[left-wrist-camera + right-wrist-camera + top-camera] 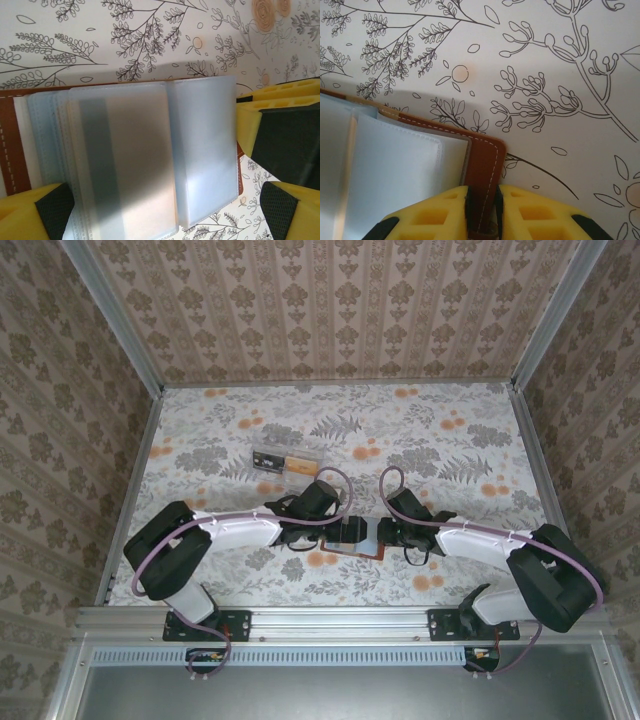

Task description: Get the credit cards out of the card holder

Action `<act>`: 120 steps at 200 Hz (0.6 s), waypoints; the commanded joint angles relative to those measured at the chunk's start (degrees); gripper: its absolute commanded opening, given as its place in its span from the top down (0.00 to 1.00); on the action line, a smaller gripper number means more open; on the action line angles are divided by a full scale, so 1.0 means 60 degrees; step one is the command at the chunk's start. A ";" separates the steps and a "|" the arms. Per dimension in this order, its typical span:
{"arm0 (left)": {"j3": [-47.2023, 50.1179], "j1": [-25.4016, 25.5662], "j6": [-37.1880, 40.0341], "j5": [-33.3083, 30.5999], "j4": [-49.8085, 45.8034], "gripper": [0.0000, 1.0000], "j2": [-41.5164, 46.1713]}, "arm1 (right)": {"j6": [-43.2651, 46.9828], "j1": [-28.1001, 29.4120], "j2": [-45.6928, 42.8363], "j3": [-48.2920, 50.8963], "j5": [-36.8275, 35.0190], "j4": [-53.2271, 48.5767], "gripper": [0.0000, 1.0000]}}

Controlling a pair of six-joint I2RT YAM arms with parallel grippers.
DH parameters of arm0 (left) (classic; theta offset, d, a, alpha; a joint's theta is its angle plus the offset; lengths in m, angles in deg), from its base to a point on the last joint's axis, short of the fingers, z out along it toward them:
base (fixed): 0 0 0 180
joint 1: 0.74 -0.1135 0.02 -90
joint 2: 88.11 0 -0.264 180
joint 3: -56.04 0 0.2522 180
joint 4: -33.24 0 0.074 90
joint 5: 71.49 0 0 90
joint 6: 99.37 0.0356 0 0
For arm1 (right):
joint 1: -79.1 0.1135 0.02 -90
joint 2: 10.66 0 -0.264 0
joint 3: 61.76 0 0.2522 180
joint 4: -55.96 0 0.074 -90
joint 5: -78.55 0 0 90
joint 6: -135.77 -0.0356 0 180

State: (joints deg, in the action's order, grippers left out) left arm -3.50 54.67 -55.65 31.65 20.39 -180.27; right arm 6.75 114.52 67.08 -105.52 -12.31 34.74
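1. Work surface. From the top external view I see a table covered with a floral cloth in grey, white and orange [450, 440]. Walls papered in a beige damask pattern [330, 300] close it on three sides, and an aluminium rail [330, 625] runs along the near edge.

2. Objects. A clear plastic oblong box [288, 460] lies well behind the arms. The reddish-brown leather card holder [362, 538] lies open on the cloth, between the two wrists.

3. Left gripper [335, 530]. In its wrist view I see the left gripper [150, 185] spread wide, yellow fingers [280, 100] on either side of the holder's frosted plastic sleeves and gripping nothing. A credit card with a dark grey band and a tan face [130, 165] shows through the top sleeve. The brown stitched rim [10, 145] of the card holder is at the left.

4. Right gripper [392, 535]. The overhead view does not resolve the jaws. The wrist view does: the right gripper [482, 212] is clamped on the stitched leather edge of the card holder [482, 155], one finger on each face. Pale blue-grey sleeves lie to the left of that edge.
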 commanded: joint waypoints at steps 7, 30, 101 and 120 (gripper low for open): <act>0.0088 0.0065 -0.0065 0.0443 0.0409 0.00 0.0081 | 0.0000 0.0087 0.0235 -0.0172 0.0173 0.0121 0.76; 0.0068 0.0109 -0.0033 0.0511 0.0450 0.00 0.0257 | 0.0004 0.0088 0.0257 -0.0226 0.0222 0.0146 0.76; -0.0024 0.0227 0.0127 0.0523 0.0382 0.00 0.0463 | -0.0001 0.0088 0.0613 -0.0318 0.0290 0.0219 0.76; -0.0013 0.0229 0.0166 0.0519 0.0371 0.00 0.0447 | -0.0029 0.0102 0.0638 -0.0288 0.0295 0.0263 0.76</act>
State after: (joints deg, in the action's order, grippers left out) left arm -3.43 55.53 -55.63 33.58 21.33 -179.36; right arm 6.72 114.52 68.87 -106.81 -12.31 34.67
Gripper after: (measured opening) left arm 0.994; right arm 0.242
